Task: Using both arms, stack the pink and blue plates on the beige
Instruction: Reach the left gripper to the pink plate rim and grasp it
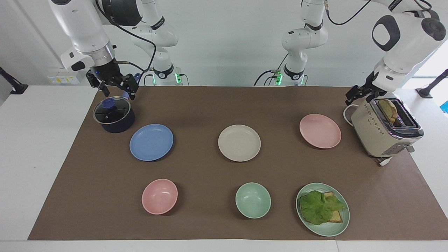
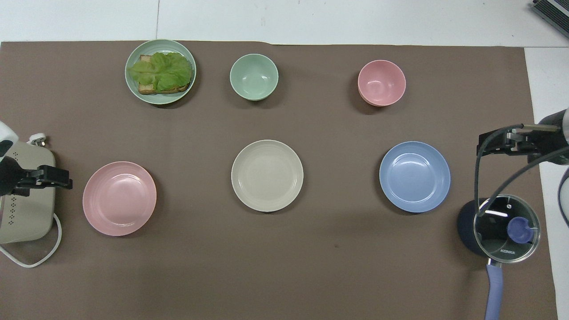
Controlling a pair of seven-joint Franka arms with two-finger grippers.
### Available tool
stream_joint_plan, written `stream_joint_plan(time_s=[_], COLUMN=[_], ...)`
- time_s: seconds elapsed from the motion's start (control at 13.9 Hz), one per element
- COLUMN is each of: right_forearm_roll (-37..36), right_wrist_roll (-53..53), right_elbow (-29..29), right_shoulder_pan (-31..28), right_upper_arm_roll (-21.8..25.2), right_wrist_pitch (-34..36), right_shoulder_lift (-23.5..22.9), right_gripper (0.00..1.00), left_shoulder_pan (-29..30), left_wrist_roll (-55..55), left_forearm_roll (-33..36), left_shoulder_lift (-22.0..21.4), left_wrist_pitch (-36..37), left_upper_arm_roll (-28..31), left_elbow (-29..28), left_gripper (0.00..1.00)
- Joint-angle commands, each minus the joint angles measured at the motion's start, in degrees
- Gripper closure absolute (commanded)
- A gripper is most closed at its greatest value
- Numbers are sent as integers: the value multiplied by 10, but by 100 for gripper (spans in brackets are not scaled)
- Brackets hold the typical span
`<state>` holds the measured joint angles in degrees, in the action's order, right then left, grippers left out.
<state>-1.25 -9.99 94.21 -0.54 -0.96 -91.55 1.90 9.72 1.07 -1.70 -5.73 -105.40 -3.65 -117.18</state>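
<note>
The right pincer (image 1: 114,90) hangs released over the lidded pot (image 1: 113,114). The blue plate (image 1: 151,142), beige plate (image 1: 239,142) and pink plate (image 1: 320,130) lie apart in a row on the counter (image 1: 210,105). The left pincer (image 1: 353,97) hangs released at the toaster (image 1: 385,127).

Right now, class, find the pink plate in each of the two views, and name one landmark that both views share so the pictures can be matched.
Facing view: the pink plate lies right of centre in the picture, just left of the toaster.
Overhead view: the pink plate lies at the left, just right of the toaster.
Shared landmark: the beige plate at mid-table, with the pink plate between it and the toaster.
</note>
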Motion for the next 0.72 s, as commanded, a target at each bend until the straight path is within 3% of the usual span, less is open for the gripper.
stream_joint_plan(time_s=[0.0, 0.36, 0.65], right_forearm_roll=[13, 13, 13], right_wrist_roll=[9, 9, 8], right_elbow=[-3, -3, -3], right_shoulder_pan=[-10, -10, -14], right_upper_arm_roll=[-2, -2, -2], right_wrist_pitch=[-3, -3, -2], right_shoulder_lift=[0, 0, 1], right_gripper=[0, 0, 0], left_shoulder_pan=[-8, -11, -1], left_wrist_roll=[2, 4, 12], left_forearm_roll=[5, 19, 25], left_shoulder_lift=[-3, 51, 55], left_wrist_pitch=[-72, -96, -151], left_upper_arm_roll=[5, 5, 5], left_elbow=[-65, -81, -125], left_gripper=[0, 0, 0])
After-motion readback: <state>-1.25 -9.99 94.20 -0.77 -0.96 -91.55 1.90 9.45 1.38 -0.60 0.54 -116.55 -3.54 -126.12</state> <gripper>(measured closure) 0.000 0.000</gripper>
